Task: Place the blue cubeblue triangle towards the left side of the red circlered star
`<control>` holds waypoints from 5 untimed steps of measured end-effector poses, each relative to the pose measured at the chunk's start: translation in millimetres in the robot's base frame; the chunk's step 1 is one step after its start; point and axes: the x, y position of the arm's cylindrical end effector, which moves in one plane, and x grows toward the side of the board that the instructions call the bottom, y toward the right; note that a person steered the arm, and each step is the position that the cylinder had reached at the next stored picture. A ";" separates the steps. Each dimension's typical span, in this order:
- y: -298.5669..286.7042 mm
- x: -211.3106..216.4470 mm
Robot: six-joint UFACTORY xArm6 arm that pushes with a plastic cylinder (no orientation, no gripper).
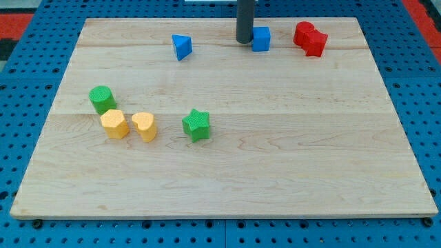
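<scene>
My tip (244, 41) touches the blue cube (261, 39) on its left; no claw exists, so its state cannot be told. Pushing rightward could ram the red circle (303, 32) and red star (315, 43).

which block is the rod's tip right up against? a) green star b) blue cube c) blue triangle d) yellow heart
b: my tip sits right at the view's left side of the blue cube near the view's top, while the blue triangle lies apart further to the view's left, and the green star and yellow heart are far below.
</scene>
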 end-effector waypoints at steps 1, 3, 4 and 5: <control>34.0 -2.2; -5.4 45.6; -64.8 104.1; -180.9 90.2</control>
